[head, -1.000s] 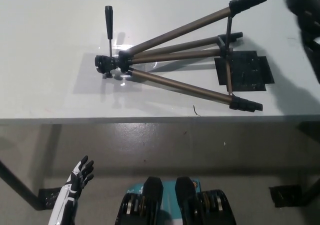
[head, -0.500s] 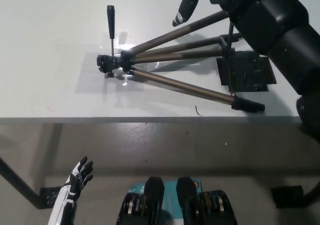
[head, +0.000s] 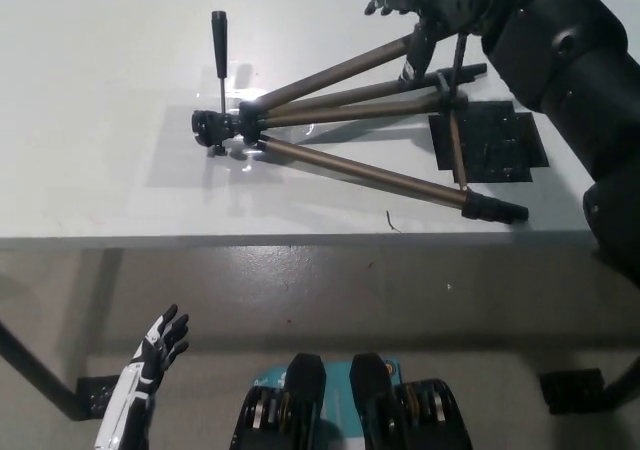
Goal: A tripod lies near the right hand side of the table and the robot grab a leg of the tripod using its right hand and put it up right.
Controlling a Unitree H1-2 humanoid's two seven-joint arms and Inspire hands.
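The tripod (head: 340,120) lies flat on the pale table (head: 100,170), its head (head: 215,130) to the left and its three brown legs fanning out to the right. Its pan handle (head: 218,45) points toward the far side. My black right hand (head: 430,10) hovers over the far end of the upper leg (head: 340,70), fingers apart, one finger reaching down beside that leg. It looks open, not clasped on the leg. My white left hand (head: 160,345) rests low at the lower left, below the table edge, with fingers spread.
A black mat patch (head: 500,145) lies on the table under the legs' right ends. The table's front edge (head: 300,240) runs across the middle of the view, with grey floor below. My right arm (head: 570,70) covers part of the table's right side.
My right arm has swung in from the upper right. The hand, earlier higher and further left above the upper leg, now sits down over that leg's far end. The tripod has not moved.
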